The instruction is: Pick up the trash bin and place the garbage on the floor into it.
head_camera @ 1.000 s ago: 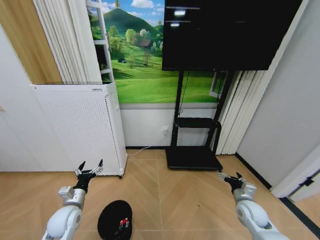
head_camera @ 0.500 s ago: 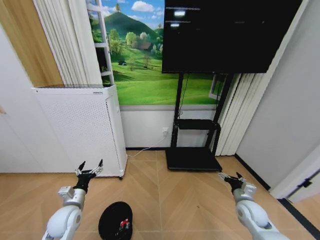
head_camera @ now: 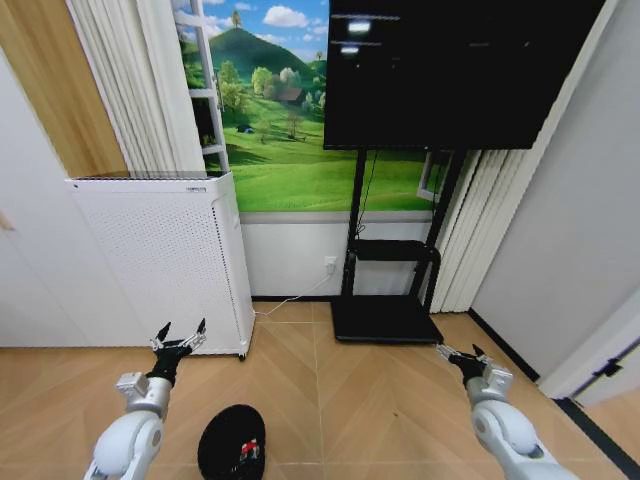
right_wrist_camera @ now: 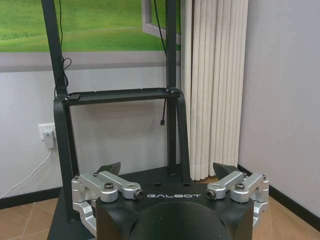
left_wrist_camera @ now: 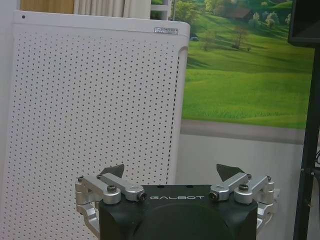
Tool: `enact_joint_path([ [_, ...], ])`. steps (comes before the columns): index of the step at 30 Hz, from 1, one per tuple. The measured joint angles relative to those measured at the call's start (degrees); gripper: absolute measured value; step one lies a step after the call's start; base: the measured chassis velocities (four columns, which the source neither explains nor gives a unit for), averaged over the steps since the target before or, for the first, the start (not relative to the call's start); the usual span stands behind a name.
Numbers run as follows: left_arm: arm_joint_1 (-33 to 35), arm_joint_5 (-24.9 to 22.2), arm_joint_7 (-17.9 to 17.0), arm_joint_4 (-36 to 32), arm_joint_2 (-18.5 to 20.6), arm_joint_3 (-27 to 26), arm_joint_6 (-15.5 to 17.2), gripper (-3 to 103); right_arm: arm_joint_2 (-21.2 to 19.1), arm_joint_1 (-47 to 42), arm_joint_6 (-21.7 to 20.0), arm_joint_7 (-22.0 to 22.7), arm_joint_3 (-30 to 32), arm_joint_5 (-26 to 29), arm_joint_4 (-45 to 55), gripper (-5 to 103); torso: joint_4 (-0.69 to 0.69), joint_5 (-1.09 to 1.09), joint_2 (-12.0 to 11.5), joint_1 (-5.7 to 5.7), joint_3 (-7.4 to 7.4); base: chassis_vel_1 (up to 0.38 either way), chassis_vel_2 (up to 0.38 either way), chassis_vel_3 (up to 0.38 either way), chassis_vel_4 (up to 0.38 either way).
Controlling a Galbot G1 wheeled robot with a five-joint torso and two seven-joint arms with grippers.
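Judging by the head view, collection seems largely done: the bin point(head_camera: 231, 441) stands at 7 o'clock on the herringbone wood floor point(head_camera: 370, 390), red-and-white garbage point(head_camera: 246, 447) lying inside. Left gripper point(head_camera: 178, 338) and right gripper point(head_camera: 459, 352) are held spread, empty. A white appliance point(head_camera: 160, 260) and TV stand point(head_camera: 388, 290) are seen against the wall.

A home living room: TV point(head_camera: 460, 70) on a stand, curtains point(head_camera: 135, 85), wood floor point(head_camera: 370, 400).
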Motion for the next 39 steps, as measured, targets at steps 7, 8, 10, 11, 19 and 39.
enact_joint_path([
  [7, 0.0, 0.0, 0.0, 0.0, 0.0, 0.0, 0.0, 100, 0.0, 0.0, 0.0, 0.0, 0.0, 0.0, 0.0, 100, 0.0, 0.0, -0.2, -0.06, -0.11, 0.03, -0.023, -0.018, 0.025],
  [8, 0.0, 0.0, 0.0, 0.0, 0.0, 0.0, 0.0, 100, 0.0, 0.0, 0.0, 0.0, 0.0, 0.0, 0.0, 100, 0.0, 0.0, -0.2, -0.06, -0.11, 0.055, -0.069, -0.049, 0.059],
  [10, 0.0, 0.0, 0.0, 0.0, 0.0, 0.0, 0.0, 100, 0.0, 0.0, 0.0, 0.0, 0.0, 0.0, 0.0, 100, 0.0, 0.0, -0.2, -0.07, -0.13, 0.086, -0.069, -0.11, 0.105],
  [11, 0.0, 0.0, 0.0, 0.0, 0.0, 0.0, 0.0, 100, 0.0, 0.0, 0.0, 0.0, 0.0, 0.0, 0.0, 100, 0.0, 0.01, -0.2, -0.08, -0.13, 0.086, -0.125, -0.11, 0.105],
  [19, 0.0, 0.0, 0.0, 0.0, 0.0, 0.0, 0.0, 100, 0.0, 0.0, 0.0, 0.0, 0.0, 0.0, 0.0, 100, 0.01, -0.01, -0.3, -0.13, -0.18, 0.178, -0.172, -0.183, 0.188],
  [39, 0.0, 0.0, 0.0, 0.0, 0.0, 0.0, 0.0, 100, 0.0, 0.0, 0.0, 0.0, 0.0, 0.0, 0.0, 100, 0.01, 0.02, -0.5, -0.24, -0.34, 0.307, -0.317, -0.315, 0.311],
])
